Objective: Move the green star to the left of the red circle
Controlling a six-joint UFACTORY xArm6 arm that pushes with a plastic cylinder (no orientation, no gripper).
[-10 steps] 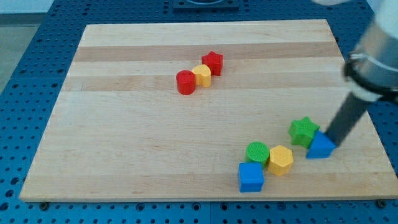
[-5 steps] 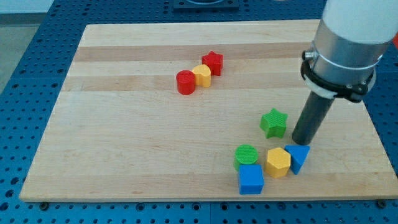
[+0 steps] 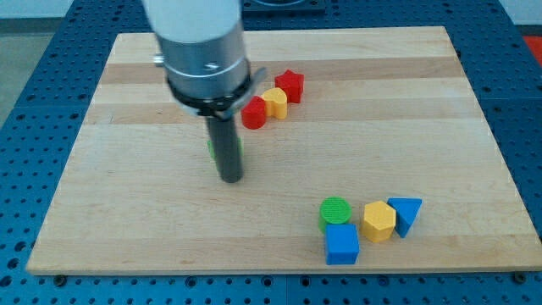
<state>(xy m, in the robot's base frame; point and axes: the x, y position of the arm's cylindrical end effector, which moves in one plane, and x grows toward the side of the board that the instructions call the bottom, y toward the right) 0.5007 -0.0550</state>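
Observation:
The green star (image 3: 212, 147) is almost wholly hidden behind my rod; only green slivers show at the rod's edges. It lies left of and below the red circle (image 3: 252, 113). My tip (image 3: 231, 179) rests on the board just below the star. The red circle touches a yellow block (image 3: 274, 102), and a red star (image 3: 290, 85) sits at that row's upper right.
Near the view's bottom right sit a green circle (image 3: 335, 210), a blue cube (image 3: 342, 244), a yellow hexagon (image 3: 380, 221) and a blue triangle (image 3: 407, 213). The wooden board (image 3: 127, 212) lies on a blue perforated table.
My rod swept from the right side across to the left of the red circle, carrying the green star with it. The blue triangle was shifted left, next to the yellow hexagon.

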